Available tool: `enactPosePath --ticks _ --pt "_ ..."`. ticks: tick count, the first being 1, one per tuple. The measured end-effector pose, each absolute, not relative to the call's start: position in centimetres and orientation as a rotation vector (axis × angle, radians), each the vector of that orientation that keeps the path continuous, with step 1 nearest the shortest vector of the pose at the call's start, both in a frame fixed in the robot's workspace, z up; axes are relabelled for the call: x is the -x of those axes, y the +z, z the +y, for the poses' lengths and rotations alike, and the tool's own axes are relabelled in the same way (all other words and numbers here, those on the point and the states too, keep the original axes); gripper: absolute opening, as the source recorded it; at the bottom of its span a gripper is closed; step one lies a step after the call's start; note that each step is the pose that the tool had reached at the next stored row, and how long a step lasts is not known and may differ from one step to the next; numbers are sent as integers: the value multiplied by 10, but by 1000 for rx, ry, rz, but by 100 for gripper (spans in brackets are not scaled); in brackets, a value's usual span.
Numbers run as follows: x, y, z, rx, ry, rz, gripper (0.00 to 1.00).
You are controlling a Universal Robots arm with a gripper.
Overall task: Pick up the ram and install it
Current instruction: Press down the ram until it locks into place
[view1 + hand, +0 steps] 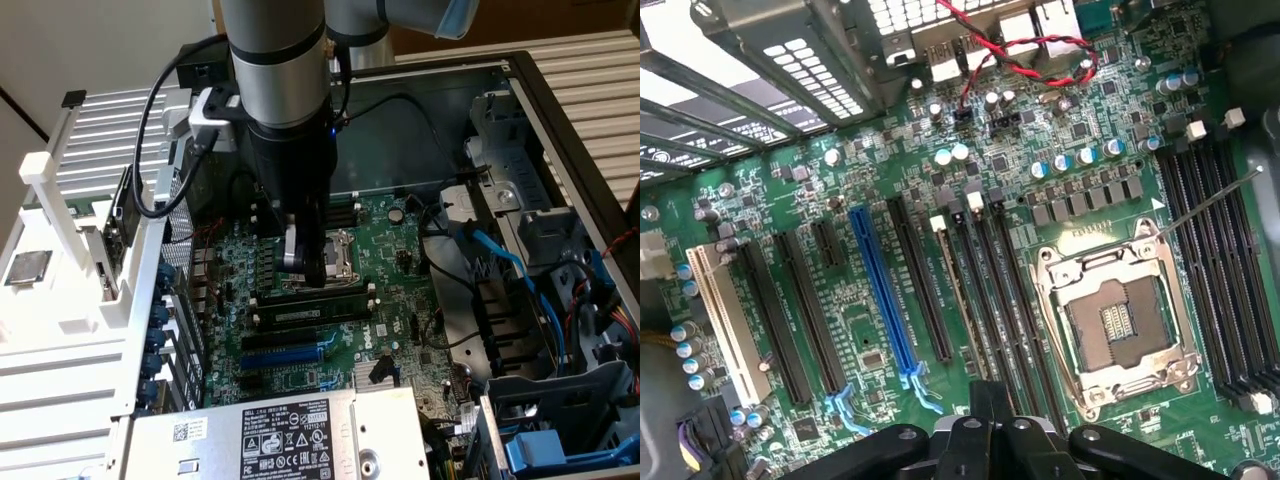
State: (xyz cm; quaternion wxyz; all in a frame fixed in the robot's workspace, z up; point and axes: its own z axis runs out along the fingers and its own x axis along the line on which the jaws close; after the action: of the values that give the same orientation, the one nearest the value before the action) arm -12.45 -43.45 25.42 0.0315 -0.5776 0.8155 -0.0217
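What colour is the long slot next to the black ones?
Bright blue; the wrist view shows it best.

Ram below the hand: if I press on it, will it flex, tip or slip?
The ram is a thin, flat board: probably light and stiff lengthwise, but fragile under uneven force. It seems to stand on its narrow edge along the black slots, so a sideways push would likely tilt it.

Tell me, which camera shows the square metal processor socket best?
The wrist view: the processor socket lies fully exposed, metal frame and open centre plain. In the exterior view the gripper stands in front, hiding much of the socket.
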Motion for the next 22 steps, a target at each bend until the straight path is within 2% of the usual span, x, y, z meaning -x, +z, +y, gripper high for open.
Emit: enactPosePath --ticks 22 --pt "124 254 -434 1306 -82 2796 10"
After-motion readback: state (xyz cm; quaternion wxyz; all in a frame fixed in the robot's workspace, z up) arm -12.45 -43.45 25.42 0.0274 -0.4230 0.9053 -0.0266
